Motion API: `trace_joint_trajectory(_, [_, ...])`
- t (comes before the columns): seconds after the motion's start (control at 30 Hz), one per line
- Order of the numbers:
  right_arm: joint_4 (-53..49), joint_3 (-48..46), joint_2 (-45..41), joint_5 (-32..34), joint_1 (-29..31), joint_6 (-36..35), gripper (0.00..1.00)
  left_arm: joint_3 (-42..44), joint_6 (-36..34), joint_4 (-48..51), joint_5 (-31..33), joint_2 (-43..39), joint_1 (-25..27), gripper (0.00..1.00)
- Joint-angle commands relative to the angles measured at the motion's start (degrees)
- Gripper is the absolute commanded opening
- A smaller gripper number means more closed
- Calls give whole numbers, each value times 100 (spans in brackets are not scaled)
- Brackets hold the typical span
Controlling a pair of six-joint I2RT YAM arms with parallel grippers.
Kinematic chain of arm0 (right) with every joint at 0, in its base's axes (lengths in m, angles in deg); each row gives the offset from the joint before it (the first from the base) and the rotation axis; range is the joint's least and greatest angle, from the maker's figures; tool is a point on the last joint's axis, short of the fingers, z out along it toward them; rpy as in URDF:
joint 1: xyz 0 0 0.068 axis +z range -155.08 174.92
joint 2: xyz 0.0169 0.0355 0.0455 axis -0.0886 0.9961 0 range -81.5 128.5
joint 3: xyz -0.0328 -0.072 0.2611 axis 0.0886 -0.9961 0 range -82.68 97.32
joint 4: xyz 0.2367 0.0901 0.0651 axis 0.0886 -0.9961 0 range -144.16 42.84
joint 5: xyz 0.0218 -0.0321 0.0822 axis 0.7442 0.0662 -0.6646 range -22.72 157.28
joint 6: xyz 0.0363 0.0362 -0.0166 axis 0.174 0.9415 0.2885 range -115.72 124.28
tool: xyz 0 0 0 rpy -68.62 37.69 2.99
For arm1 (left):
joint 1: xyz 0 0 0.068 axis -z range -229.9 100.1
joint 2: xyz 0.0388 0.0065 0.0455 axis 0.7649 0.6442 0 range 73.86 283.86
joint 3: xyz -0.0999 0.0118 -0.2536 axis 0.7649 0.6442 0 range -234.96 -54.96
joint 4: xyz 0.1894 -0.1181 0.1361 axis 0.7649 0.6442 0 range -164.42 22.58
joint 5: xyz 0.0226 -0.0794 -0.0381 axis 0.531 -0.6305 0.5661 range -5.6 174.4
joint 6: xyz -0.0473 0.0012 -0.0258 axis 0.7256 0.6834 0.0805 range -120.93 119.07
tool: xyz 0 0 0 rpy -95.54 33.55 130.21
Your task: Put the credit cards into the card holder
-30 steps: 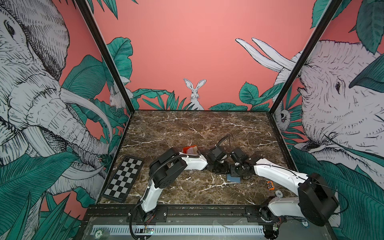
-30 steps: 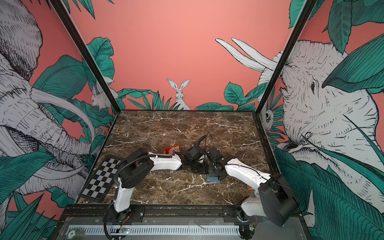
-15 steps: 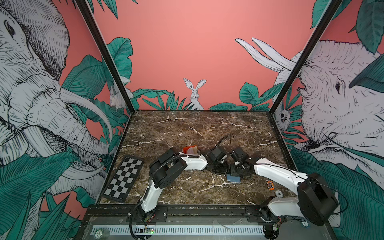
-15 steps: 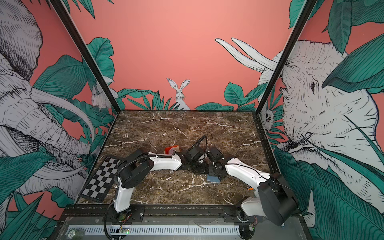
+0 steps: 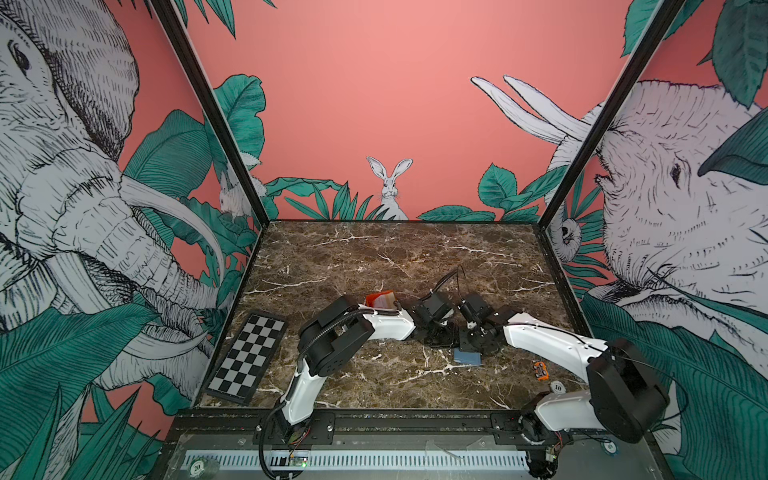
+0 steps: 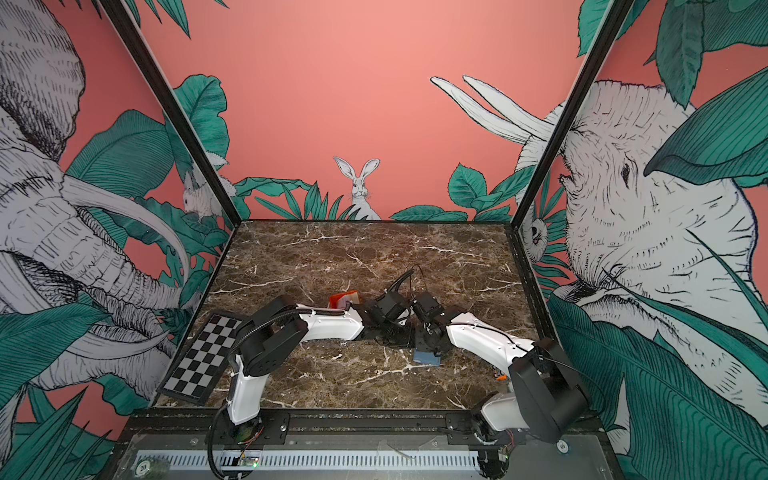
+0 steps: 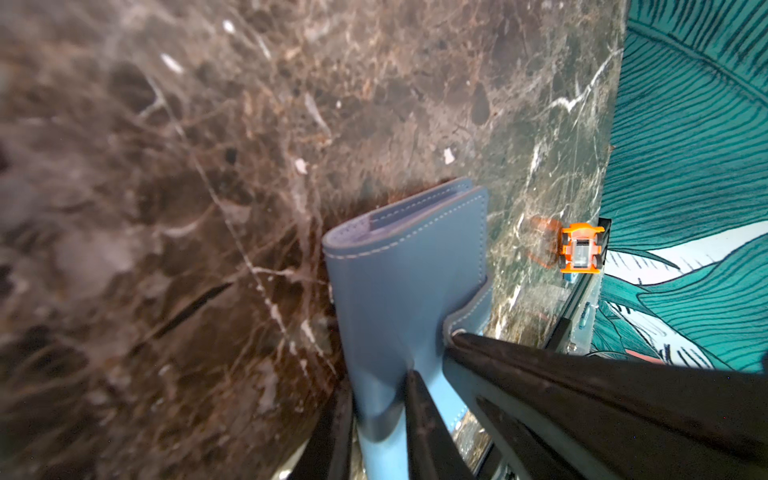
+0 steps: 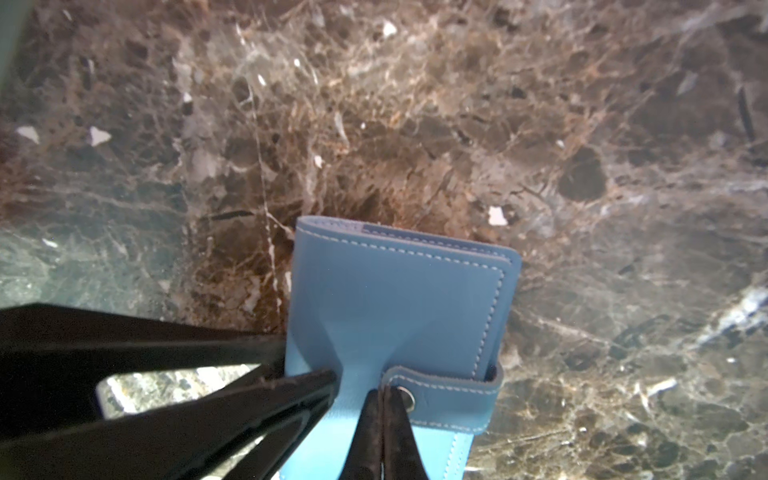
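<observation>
The slate-blue card holder (image 7: 399, 282) is folded shut and tilted up off the marble, its low end showing in both top views (image 5: 467, 357) (image 6: 427, 358). My left gripper (image 7: 378, 378) is shut on its folded spine edge. My right gripper (image 8: 382, 388) is pinched shut on the end of the snap tab (image 8: 444, 399), which lies over the cover (image 8: 399, 299). The two grippers meet at mid-table (image 5: 446, 336) (image 5: 471, 345). Cream and red credit cards (image 5: 384, 300) stand in a small orange tray (image 5: 371, 299) behind the left arm, partly hidden.
A checkerboard panel (image 5: 249, 357) lies at the left edge of the marble table (image 5: 374, 257). A small orange toy car (image 5: 539, 370) (image 7: 579, 253) sits near the right wall, close to the right arm.
</observation>
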Motion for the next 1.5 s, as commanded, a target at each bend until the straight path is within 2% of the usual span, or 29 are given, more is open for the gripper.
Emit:
trace_joint_trajectory(0.0, [-114, -126, 288, 179, -67, 12, 0, -37, -9, 100, -10, 63, 28, 24])
trace_joint_trajectory(0.87, [-469, -196, 392, 305, -384, 46, 0, 23, 35, 37, 7, 63, 37, 24])
trace_joint_trajectory(1.17, [-129, -305, 132, -43, -394, 5, 0, 16, 39, 38, 16, 59, 40, 24])
trace_joint_trajectory(1.3, [-168, -214, -43, -70, -394, -23, 8, 12, 37, 55, 15, 63, 37, 24])
trace_joint_trajectory(1.47, [-368, -68, -197, 31, -393, -58, 11, 13, 40, 56, 16, 54, 37, 24])
